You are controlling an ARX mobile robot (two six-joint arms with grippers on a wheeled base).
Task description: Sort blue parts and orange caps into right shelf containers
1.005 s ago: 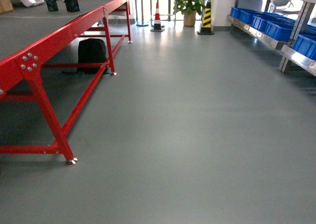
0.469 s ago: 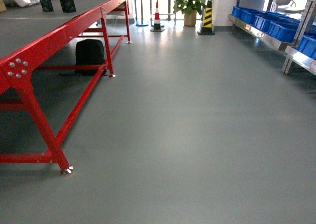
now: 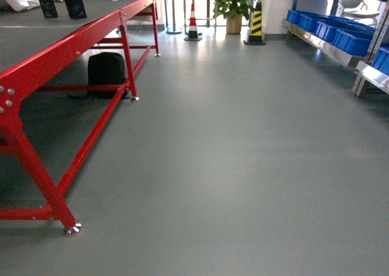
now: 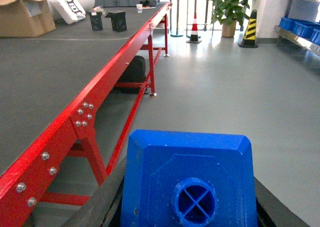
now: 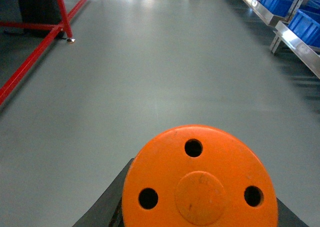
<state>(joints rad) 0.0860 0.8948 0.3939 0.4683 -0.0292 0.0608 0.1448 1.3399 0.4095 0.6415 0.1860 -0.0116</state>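
**Inspector A:** Premises: grey floor [image 3: 231, 166], open and level. Starting at the left, report.

**Inspector B:** To the left of both arms runs a long red-framed table [image 3: 67, 51] with a grey top; a black bag [image 3: 106, 72] sits beneath it. Ahead, at the far end, stand a red-and-white cone [image 3: 192, 22], a potted plant [image 3: 233, 1] and a yellow-and-black cone [image 3: 254, 22].

**Inspector A:** Left arm?

**Inspector B:** The left gripper [image 4: 187, 212] is clamped on a blue part [image 4: 187, 179], dark fingers [image 4: 100, 202] pressed to its sides. The knob faces the camera.

**Inspector A:** Right arm?

**Inspector B:** The right gripper [image 5: 200, 207] is closed on an orange cap [image 5: 200, 182], its holed flat top toward the camera.

**Inspector A:** Destination?

**Inspector B:** The right shelf [image 3: 325, 45] lies ahead and to the right of both grippers, its long axis running away along the wall. The containers [image 3: 340, 33] sit on its rails, well apart from either gripper. The right arm is nearer.

**Inspector A:** Obstructions?

**Inspector B:** None seen on the floor between. In my judgement, the base must close on the shelf before either piece can be dropped.
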